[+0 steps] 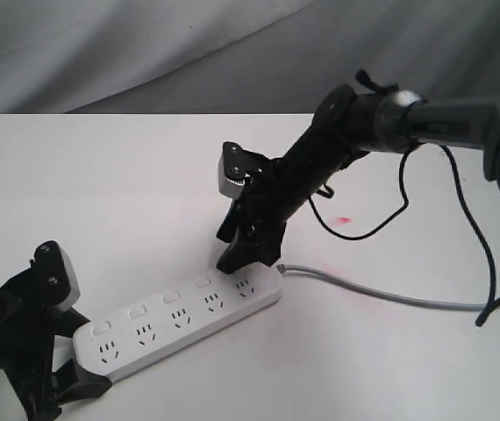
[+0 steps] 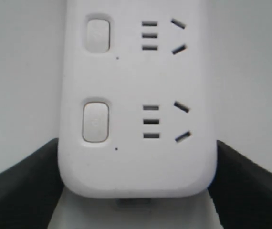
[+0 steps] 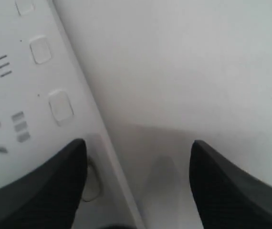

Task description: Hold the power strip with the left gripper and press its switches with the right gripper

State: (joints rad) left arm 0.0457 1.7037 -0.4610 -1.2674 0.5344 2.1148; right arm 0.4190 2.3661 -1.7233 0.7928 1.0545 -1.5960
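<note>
Left wrist view: power strip [image 2: 136,86] was pinched by left gripper [image 2: 137,143] jaws | right gripper [image 3: 138,148] jaws were spread at cable-end switches [image 3: 60,107] | hold judged done, pressing left

Left hand [image 1: 73,358] grips low; right hand [image 1: 248,257] points down, fingers [image 3: 40,191] spread.

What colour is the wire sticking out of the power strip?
Grey. The cable runs from the white power strip; the exterior view shows it best.
</note>
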